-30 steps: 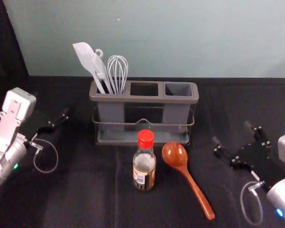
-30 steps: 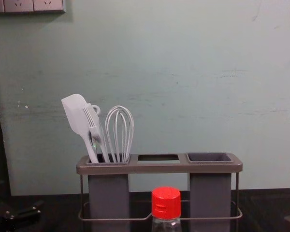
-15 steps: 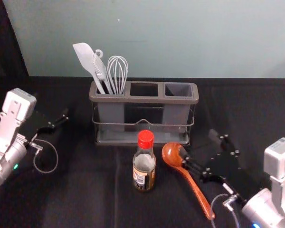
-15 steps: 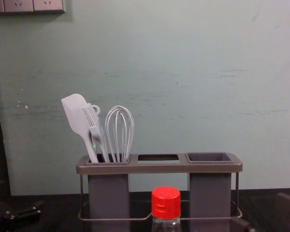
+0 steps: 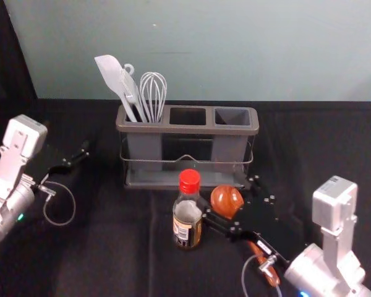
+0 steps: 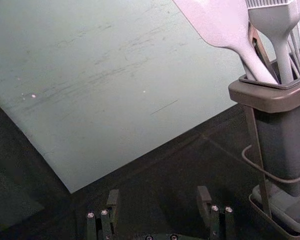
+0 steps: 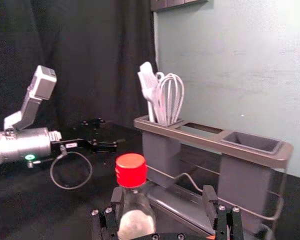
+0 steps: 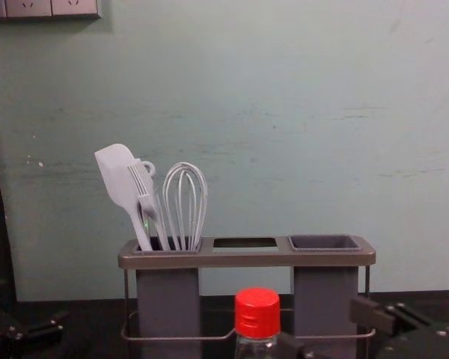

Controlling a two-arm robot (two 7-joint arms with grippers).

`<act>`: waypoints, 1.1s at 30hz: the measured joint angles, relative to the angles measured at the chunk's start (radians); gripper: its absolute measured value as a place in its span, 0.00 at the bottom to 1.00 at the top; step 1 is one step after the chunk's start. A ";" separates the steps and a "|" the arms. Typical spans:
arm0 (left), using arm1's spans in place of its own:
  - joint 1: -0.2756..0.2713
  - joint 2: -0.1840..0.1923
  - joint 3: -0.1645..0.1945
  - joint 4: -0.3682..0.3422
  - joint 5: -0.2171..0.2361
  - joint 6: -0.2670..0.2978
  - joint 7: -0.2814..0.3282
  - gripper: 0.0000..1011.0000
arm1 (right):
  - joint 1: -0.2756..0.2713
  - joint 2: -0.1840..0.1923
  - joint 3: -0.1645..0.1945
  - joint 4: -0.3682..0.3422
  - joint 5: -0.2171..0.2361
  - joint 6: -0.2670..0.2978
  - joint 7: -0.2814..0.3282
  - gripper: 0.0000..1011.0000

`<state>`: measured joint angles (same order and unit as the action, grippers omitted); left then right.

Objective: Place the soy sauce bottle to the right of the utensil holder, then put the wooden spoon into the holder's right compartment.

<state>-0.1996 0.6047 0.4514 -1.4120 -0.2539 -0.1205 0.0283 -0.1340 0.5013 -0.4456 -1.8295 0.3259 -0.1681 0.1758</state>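
Pale green wall [image 5: 266,49] is rising beyond a black worktop [image 5: 111,260], and the utensil holder [image 5: 185,129] is standing farther from the robot than the right claw [image 5: 229,193]. That claw is hanging released, its two fingers spread with nothing gripped, over the wooden spoon [image 5: 226,201]. The soy sauce bottle [image 5: 188,219] is standing upright just to the claw's left, its long axis vertical, its side close beside one finger. The right arm is clearly the nearer one; the left claw [image 6: 158,196] is idling, fingers apart, well off to the right claw's left, beyond the bottle.

The coming move seems to be turning on that leftward offset: the right claw probably needs to shift left until the bottle is sitting between its fingers, lest the closer finger push it over. The holder's right compartment [image 5: 232,116] is waiting beyond the claw.

The right arm is covering much of the spoon's handle, which is running back toward the robot. The chest view is cutting off the bottle below its neck, and the right wrist view is losing its base. Whether the finger is touching the glass, nobody can tell.
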 joint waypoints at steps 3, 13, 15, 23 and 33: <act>0.000 0.000 0.000 0.000 0.000 0.000 0.000 0.99 | 0.015 -0.021 -0.006 0.011 0.004 0.010 0.017 0.99; 0.000 0.000 0.000 0.000 0.000 0.000 0.000 0.99 | 0.058 -0.079 -0.015 0.047 -0.010 0.032 0.051 0.99; 0.000 0.000 0.000 0.000 0.000 0.000 0.000 0.99 | 0.064 -0.090 -0.015 0.053 -0.016 0.038 0.053 0.99; 0.000 0.000 0.000 0.000 0.000 0.000 0.000 0.99 | 0.086 -0.130 -0.017 0.081 -0.042 0.050 0.069 0.99; 0.000 0.000 0.000 0.000 0.000 0.000 0.000 0.99 | 0.101 -0.166 -0.016 0.104 -0.068 0.052 0.091 0.89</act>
<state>-0.1995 0.6047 0.4513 -1.4120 -0.2539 -0.1205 0.0283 -0.0327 0.3348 -0.4613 -1.7255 0.2580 -0.1160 0.2671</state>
